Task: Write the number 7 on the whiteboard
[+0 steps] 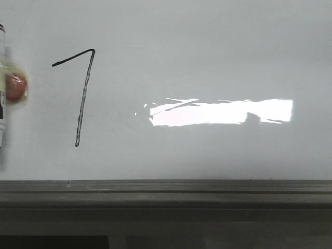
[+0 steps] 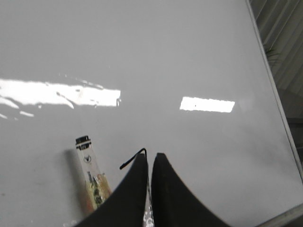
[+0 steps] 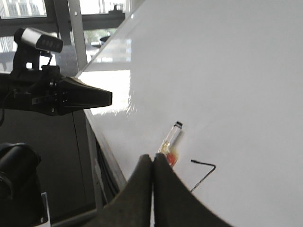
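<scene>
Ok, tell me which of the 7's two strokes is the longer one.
On the number 7, the downstroke is longer: it runs from the top corner far down the whiteboard. The top stroke is only a short slant going left from that corner.

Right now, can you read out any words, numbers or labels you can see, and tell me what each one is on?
"7": hand-drawn in black marker, the number 7 on the whiteboard.
Marker pen lying against the board beside the 7: its barrel carries printed text and a small logo, too small and blurred to read.
Nothing else readable; the bright rectangle on the board is only a light reflection.
</scene>
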